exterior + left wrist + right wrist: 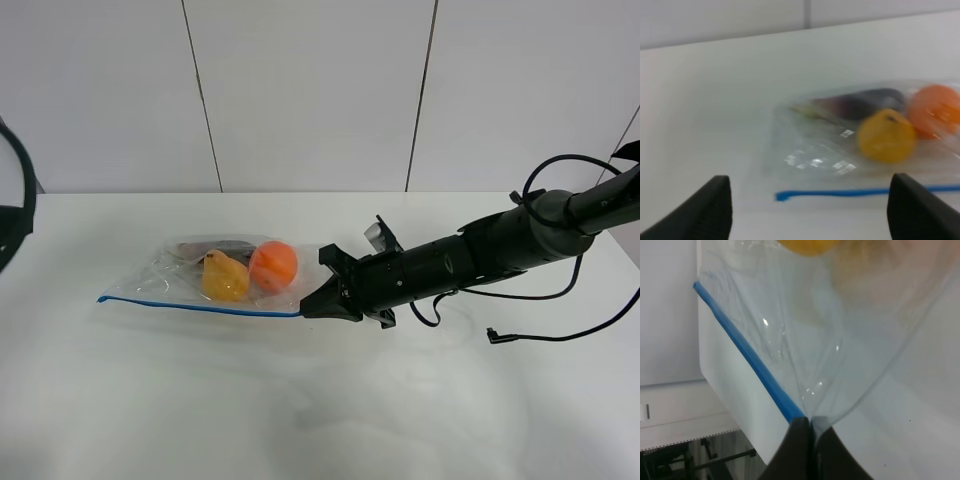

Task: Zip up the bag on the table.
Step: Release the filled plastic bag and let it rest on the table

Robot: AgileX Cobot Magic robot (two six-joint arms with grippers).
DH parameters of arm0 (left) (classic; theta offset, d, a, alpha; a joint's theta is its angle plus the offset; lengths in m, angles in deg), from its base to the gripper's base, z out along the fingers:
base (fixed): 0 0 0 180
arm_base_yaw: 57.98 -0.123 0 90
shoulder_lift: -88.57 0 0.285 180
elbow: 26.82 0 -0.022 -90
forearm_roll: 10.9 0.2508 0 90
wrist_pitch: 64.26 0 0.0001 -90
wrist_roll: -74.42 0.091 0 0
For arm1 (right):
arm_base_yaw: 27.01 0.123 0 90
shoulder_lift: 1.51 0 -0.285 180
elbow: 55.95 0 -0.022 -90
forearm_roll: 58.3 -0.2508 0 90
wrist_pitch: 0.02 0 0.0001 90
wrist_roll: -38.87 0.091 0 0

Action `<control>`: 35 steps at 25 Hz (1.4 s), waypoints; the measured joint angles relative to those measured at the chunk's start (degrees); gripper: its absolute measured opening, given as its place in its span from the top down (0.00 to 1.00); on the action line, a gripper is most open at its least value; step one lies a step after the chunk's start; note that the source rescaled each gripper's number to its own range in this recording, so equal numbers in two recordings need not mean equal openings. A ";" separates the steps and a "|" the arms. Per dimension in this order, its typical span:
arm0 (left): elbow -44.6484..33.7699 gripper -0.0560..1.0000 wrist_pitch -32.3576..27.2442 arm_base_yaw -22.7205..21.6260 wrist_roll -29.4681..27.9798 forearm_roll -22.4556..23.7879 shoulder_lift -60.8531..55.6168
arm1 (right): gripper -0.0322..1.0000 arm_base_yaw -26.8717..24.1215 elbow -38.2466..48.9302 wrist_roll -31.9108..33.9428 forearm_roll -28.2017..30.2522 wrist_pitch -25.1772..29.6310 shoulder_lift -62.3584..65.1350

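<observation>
The clear crinkly bag (205, 283) lies on the white table (300, 400) left of centre. Its blue zip strip (200, 306) runs along the near edge. An orange fruit (273, 265), a yellow fruit (225, 277) and a dark one show through it. My right gripper (304, 312) reaches in from the right and is shut on the right end of the zip strip; in the right wrist view its fingers (800, 450) pinch the blue strip (747, 352). My left gripper (807, 210) is open, its fingertips (705, 210) apart, in front of the bag's left end (805, 160).
A loose black cable (540, 335) lies on the table by the right arm. A black arm part (15, 195) stands at the left edge. The white wall (320, 90) rises behind the table's far edge.
</observation>
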 joint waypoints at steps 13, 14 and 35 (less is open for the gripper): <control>-1.83 0.16 -10.18 4.83 -3.13 -0.40 -23.79 | 0.97 0.00 0.00 0.87 0.78 0.00 0.00; -1.83 0.16 -11.30 4.83 -3.60 -0.40 -25.62 | 0.97 0.00 0.00 1.01 0.78 -0.09 0.00; -6.09 0.16 -30.56 4.83 -6.99 -0.47 -40.98 | 0.97 0.00 0.00 1.06 2.28 -3.05 0.00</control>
